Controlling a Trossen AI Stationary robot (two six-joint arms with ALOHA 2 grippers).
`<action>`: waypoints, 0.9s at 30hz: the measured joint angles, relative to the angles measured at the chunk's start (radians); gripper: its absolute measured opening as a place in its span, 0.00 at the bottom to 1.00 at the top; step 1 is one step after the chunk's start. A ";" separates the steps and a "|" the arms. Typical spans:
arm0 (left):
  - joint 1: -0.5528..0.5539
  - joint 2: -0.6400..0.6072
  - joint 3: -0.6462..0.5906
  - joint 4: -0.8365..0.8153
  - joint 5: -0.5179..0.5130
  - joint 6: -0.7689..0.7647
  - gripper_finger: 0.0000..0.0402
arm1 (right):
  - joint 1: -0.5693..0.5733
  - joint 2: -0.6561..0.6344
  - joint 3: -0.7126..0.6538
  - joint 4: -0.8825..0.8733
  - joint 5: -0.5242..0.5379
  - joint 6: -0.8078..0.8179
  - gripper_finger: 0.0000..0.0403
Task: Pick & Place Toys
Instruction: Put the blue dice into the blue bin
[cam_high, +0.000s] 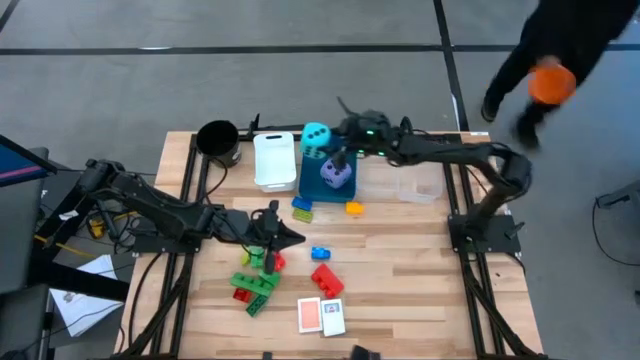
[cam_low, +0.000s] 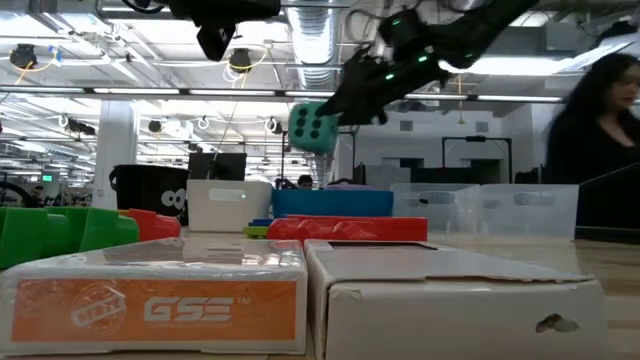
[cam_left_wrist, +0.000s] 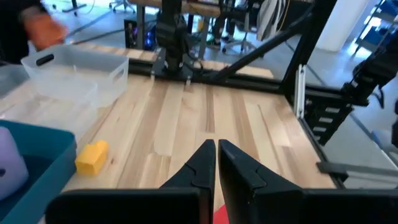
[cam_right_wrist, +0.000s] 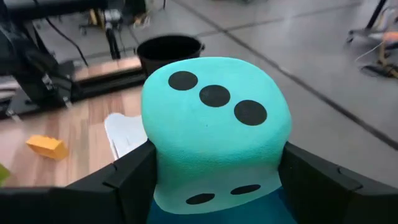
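Note:
My right gripper (cam_high: 326, 147) is shut on the cyan die (cam_high: 315, 138), held in the air over the far end of the blue bin (cam_high: 312, 188); the low view shows the die (cam_low: 313, 127) well above the bin (cam_low: 330, 203). The purple die (cam_high: 337, 175) lies in the blue bin. My left gripper (cam_high: 278, 236) is shut and hovers at the table's middle left, by green bricks (cam_high: 255, 285) and a red brick (cam_high: 272, 262). A yellow brick (cam_high: 354, 208), a blue brick (cam_high: 320, 254), another red brick (cam_high: 327, 278) and two cards (cam_high: 320, 316) lie on the table. My right gripper pinches the cyan die between its two fingers (cam_right_wrist: 127, 177), one on each of two opposite sides (cam_right_wrist: 163, 168). The fingers come from the table's right, slanting down. The die is lifted clear, its three-dot face (cam_right_wrist: 214, 94) up toward the wrist.
A white bin (cam_high: 274, 160) stands left of the blue bin and a clear bin (cam_high: 410, 185) right of it. A black cup (cam_high: 217, 138) is at the far left. A person (cam_high: 560, 45) moves beyond the far right corner.

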 joint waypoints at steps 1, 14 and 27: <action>-0.002 0.000 0.000 -0.004 0.000 -0.005 0.03 | 0.007 0.037 0.036 -0.021 0.001 -0.008 0.71; -0.071 0.000 0.000 -0.018 0.000 -0.031 0.03 | 0.026 0.224 0.230 -0.285 0.196 -0.091 0.71; -0.080 0.000 0.000 -0.006 -0.006 -0.032 0.03 | 0.011 0.200 0.233 -0.384 0.212 -0.088 0.76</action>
